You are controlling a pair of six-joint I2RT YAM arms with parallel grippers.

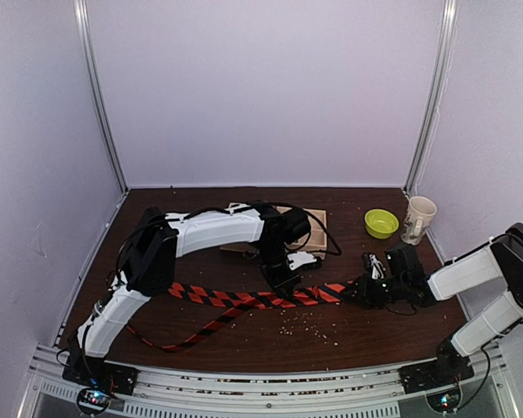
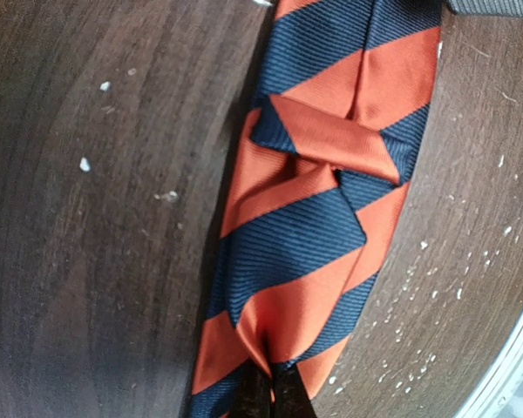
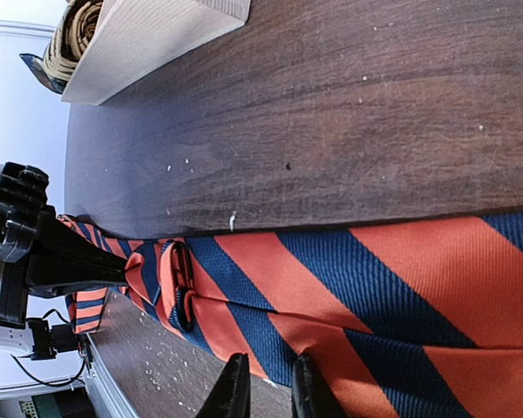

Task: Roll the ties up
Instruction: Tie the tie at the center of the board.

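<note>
The tie (image 1: 244, 299), striped red-orange and dark, lies left to right across the dark table. Its narrow tail curves toward the front left. My left gripper (image 1: 283, 280) stands over the tie's middle. In the left wrist view the left gripper (image 2: 272, 396) is shut, pinching a pleat of the tie (image 2: 314, 244), with a small fold just beyond. My right gripper (image 1: 359, 293) is at the tie's wide right end. In the right wrist view the right gripper (image 3: 268, 392) holds its fingers close together on the near edge of the tie (image 3: 349, 287), which lies flat there.
A wooden tray (image 1: 318, 218) sits behind the left gripper; fabric rolls (image 3: 74, 35) show inside it. A green bowl (image 1: 381, 223) and a pale cup (image 1: 417, 218) stand at the back right. White crumbs (image 1: 305, 326) are scattered in front of the tie.
</note>
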